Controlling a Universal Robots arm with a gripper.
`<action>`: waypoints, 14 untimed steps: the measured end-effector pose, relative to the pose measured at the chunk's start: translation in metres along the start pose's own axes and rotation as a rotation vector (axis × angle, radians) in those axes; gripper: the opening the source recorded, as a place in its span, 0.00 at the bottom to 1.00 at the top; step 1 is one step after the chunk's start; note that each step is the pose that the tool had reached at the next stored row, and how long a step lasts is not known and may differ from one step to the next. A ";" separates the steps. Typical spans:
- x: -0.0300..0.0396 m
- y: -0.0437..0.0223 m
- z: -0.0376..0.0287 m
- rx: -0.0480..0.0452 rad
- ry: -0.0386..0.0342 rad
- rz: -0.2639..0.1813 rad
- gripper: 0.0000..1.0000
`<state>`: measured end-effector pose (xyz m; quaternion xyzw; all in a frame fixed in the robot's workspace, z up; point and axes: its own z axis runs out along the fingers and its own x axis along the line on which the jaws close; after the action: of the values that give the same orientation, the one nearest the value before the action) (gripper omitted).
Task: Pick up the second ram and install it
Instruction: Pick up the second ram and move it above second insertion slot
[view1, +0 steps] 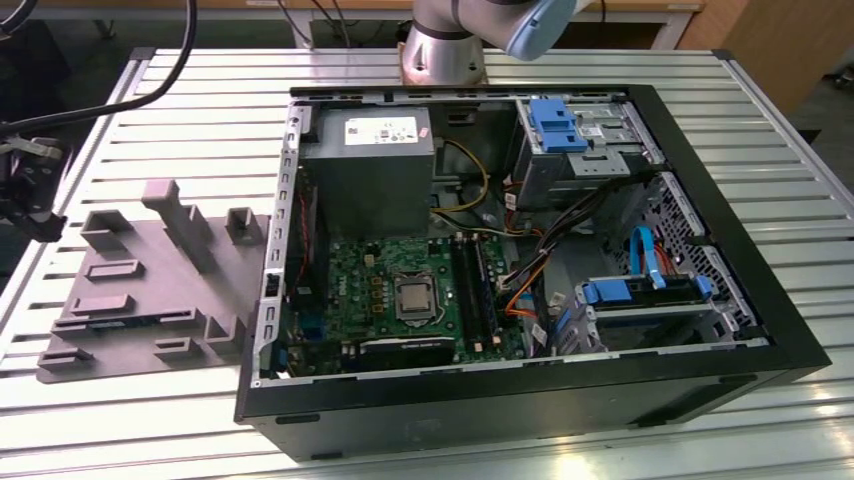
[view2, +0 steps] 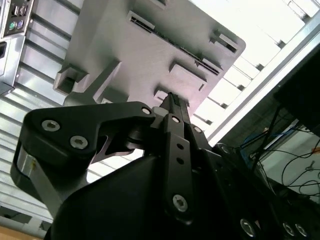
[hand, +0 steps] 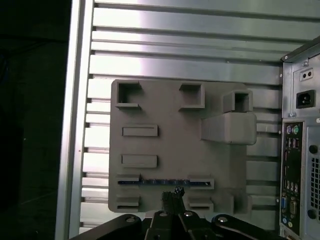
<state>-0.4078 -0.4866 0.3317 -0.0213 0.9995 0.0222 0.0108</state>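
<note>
The slatted aluminium worktop (hand: 175, 60) is spreading out beneath the end effector (hand: 172, 194), and the open black computer case (view1: 534, 410) is standing off to one side of it. Directly below the end effector, the flat grey plastic holder tray (hand: 165, 120) with its upright blocks is lying on the slats. The second ram (hand: 165, 182), a long, narrow dark stick, is sitting in the tray's slot between two grey blocks, just ahead of the tips. In both wrist views the fingers (view2: 175, 130) are pressing together and gripping nothing. For a clean pick, I judge, they are needing to part enough to straddle the stick, centred along its length and square to it.
</note>
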 end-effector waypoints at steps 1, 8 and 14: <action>0.0000 0.0000 0.0000 -0.0002 0.0006 -0.013 0.11; 0.0000 0.0000 0.0001 -0.0024 0.0046 -0.106 0.11; 0.0000 0.0000 0.0003 -0.0043 0.0081 -0.185 0.11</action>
<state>-0.4078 -0.4866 0.3314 -0.1138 0.9932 0.0231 0.0088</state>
